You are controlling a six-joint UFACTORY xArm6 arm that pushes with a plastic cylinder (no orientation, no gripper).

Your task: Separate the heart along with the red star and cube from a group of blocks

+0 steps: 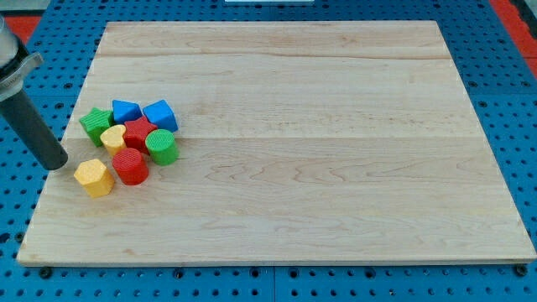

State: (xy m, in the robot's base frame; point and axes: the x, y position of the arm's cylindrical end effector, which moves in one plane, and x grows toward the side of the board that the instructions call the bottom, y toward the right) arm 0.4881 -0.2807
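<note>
A cluster of ribbed plastic blocks crowds the left side of a pale wooden board (336,126), which lies on a blue pegboard table (512,84). The yellow heart (112,137) touches the red star (138,132), hemmed in by the green star (96,122), blue triangular block (126,110), blue cube (160,114), green cylinder (161,146) and red cylinder (130,166). A yellow hexagonal block (93,178) lies lowest. My tip (57,165), a dark rod without jaws, is moving just left of it.
</note>
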